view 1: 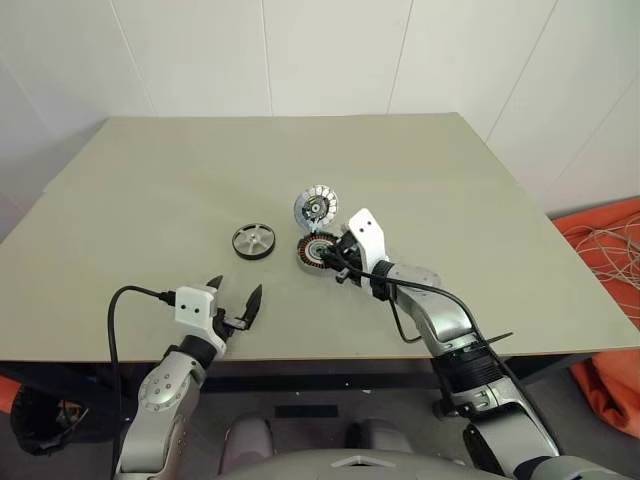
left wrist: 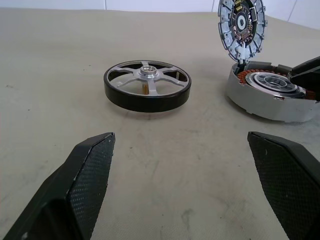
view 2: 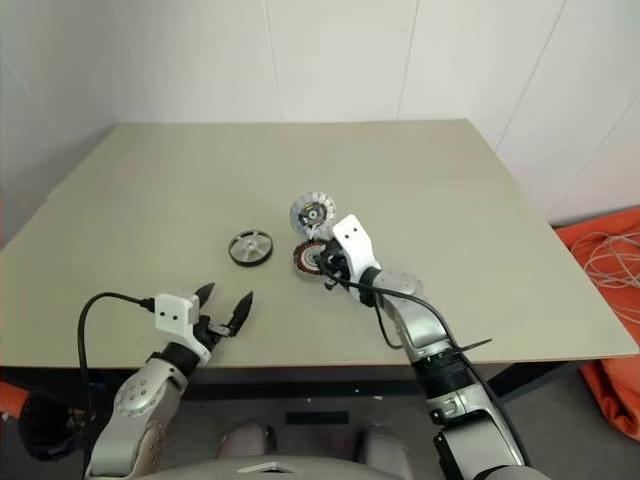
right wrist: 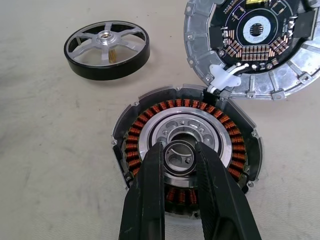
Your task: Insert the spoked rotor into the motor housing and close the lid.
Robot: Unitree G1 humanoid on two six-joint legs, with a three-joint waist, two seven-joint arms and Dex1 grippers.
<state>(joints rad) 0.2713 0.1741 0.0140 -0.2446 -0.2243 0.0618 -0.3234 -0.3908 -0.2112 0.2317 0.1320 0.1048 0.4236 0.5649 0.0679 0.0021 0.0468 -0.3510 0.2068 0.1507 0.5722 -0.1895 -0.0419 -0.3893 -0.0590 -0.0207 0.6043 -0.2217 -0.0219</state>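
The spoked rotor [view 1: 253, 241] lies flat on the table, black-rimmed with a silver hub, left of the motor housing [view 1: 315, 250]. The housing's copper windings [right wrist: 135, 140] face up. Its lid [view 1: 316, 207] stands tilted open at the far edge, white-segmented face showing. My right gripper [right wrist: 180, 150] hangs over the housing's centre, its fingertips pinched on a small dark ring [right wrist: 170, 169]. My left gripper [view 1: 236, 287] is open and empty near the table's front edge, pointing toward the rotor [left wrist: 147, 87], a short way from it.
The beige table [view 1: 150, 180] has wide bare room around the parts. A black cable [view 1: 120, 310] loops off my left wrist over the front edge. Orange cloth and pale cables [view 1: 610, 250] lie on the floor to the right.
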